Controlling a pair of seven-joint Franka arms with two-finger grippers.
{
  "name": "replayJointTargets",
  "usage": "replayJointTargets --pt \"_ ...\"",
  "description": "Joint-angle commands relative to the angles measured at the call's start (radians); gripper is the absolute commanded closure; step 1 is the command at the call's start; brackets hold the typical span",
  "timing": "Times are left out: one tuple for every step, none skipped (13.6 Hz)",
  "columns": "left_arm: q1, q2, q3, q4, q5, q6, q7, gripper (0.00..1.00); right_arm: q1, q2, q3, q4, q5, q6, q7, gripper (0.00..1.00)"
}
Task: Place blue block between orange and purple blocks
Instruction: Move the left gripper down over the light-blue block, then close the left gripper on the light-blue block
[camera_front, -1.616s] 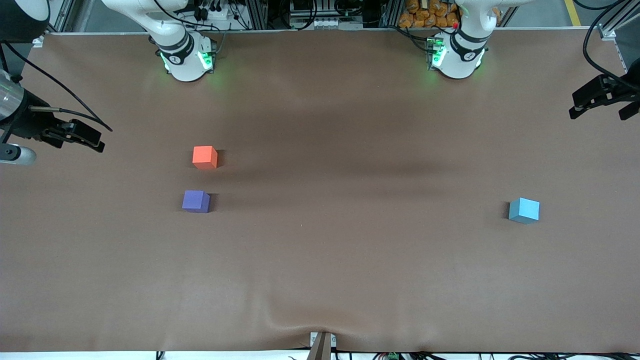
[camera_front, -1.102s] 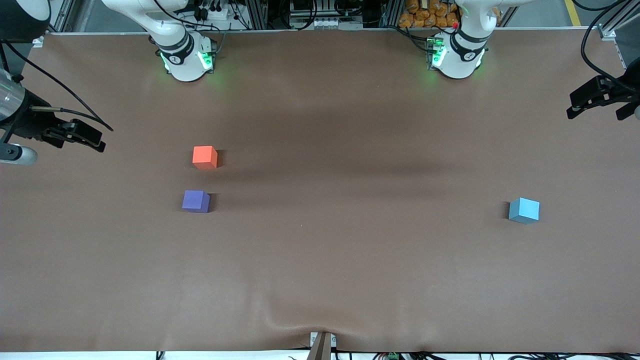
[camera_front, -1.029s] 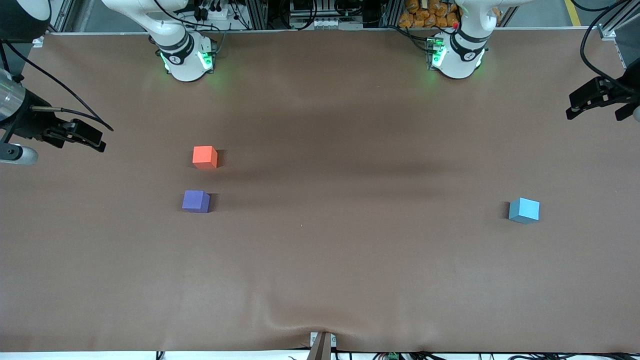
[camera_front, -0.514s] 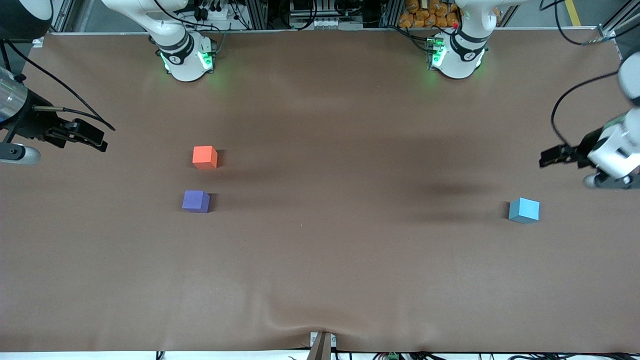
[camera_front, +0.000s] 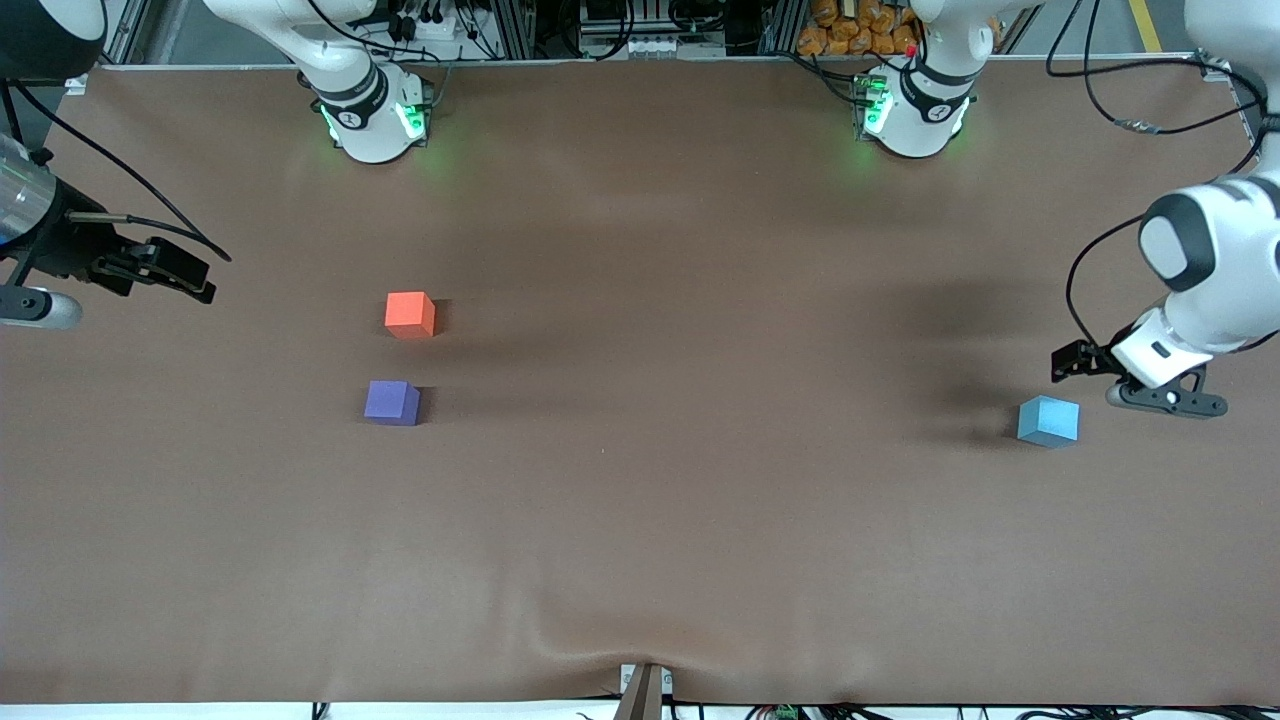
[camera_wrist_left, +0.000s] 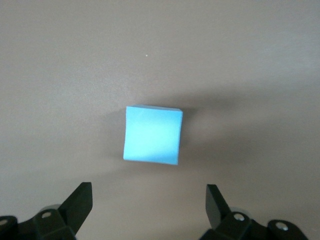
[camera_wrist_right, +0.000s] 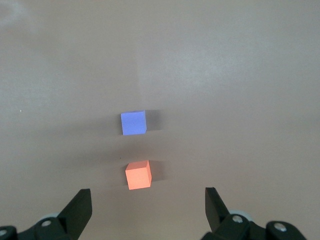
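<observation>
Blue block (camera_front: 1048, 420) sits on the worktop (camera_front: 700, 520) at the left arm's end, well apart from the orange block (camera_front: 410, 314) and purple block (camera_front: 392, 403). Left end effector (camera_front: 1085, 362) hovers just beside it, fingers spread: centre over the cube, square to its faces, then descend. Right end effector (camera_front: 165, 272) waits, released, near the orange block.

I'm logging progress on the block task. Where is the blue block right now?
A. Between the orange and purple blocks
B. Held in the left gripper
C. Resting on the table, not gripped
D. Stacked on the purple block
C: the blue block lies on the table, with the open left gripper above it and both fingertips clear of it.
</observation>
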Motion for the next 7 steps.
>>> replayJointTargets --pt "0.006 0.056 -0.01 0.017 0.006 0.063 0.011 0.0 -0.005 0.007 0.003 0.017 0.007 -0.014 0.001 0.0" --pt "0.006 0.071 -0.01 0.023 0.006 0.078 0.011 0.0 -0.005 0.007 0.003 0.017 0.007 -0.014 0.001 0.0" --pt "0.006 0.086 -0.01 0.025 0.005 0.102 0.011 0.0 -0.005 0.007 0.003 0.017 0.007 -0.014 0.001 0.0" --pt "0.006 0.105 -0.01 0.025 0.005 0.128 0.011 0.0 -0.005 0.007 0.003 0.017 0.005 -0.014 0.0 0.0" --pt "0.006 0.119 -0.01 0.026 0.006 0.155 0.011 0.0 -0.006 0.007 0.003 0.017 0.005 -0.014 -0.004 0.0" --pt "0.005 0.137 -0.01 0.037 0.006 0.164 0.011 0.0 -0.005 0.007 0.003 0.017 0.005 -0.014 -0.004 0.0" --pt "0.005 0.149 -0.011 0.054 0.005 0.166 0.01 0.0 -0.006 0.007 0.003 0.017 0.005 -0.014 -0.004 0.0"
